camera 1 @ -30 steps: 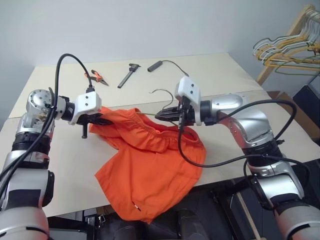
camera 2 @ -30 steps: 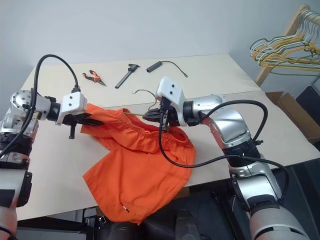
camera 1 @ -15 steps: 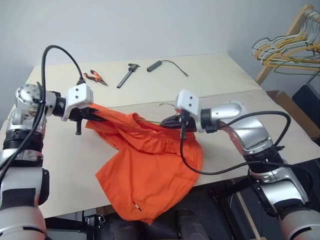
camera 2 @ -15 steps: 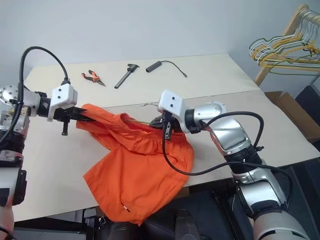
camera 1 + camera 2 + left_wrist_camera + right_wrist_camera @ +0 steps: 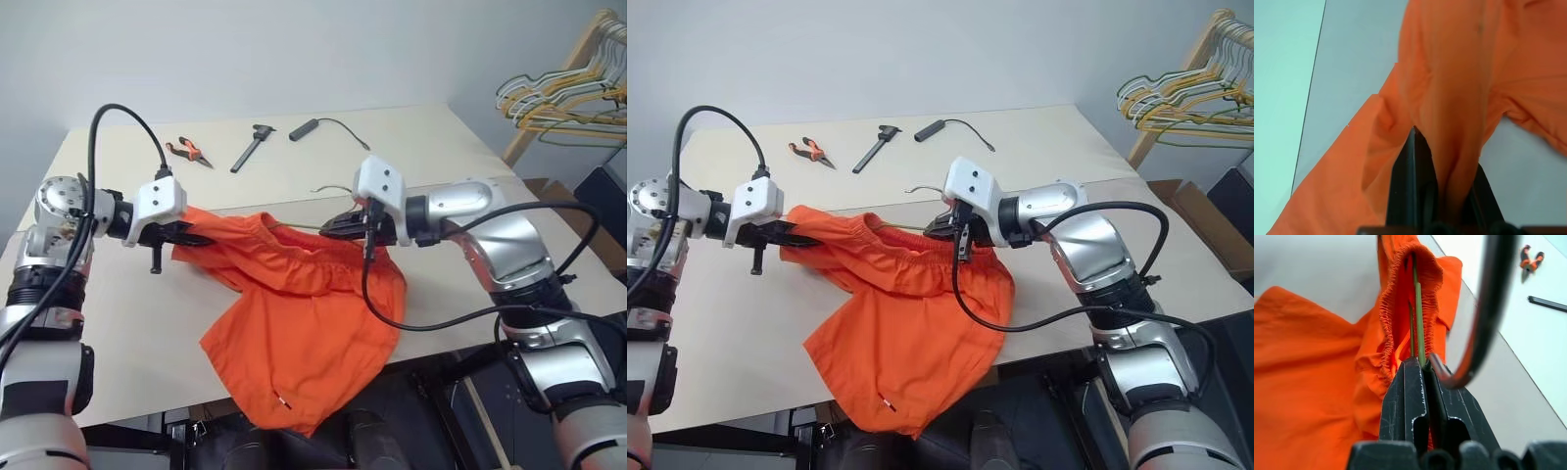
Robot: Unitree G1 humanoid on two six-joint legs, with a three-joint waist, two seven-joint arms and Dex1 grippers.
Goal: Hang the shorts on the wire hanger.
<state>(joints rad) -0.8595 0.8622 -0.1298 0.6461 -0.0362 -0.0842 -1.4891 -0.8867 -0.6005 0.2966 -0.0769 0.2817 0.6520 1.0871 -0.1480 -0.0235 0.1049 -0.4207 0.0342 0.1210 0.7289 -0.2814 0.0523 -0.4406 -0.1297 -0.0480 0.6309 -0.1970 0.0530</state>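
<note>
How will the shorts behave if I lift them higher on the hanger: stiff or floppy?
Probably floppy: the shorts sag between the left gripper and right gripper and drape over the table edge. Likely light, since the thin wire hanger stays straight inside the waistband. May slide along it.

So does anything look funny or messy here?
Yes. The orange shorts are bunched up and spill over the table's front edge. The wire hanger sits inside the waistband, its hook poking out beside the right gripper.
</note>
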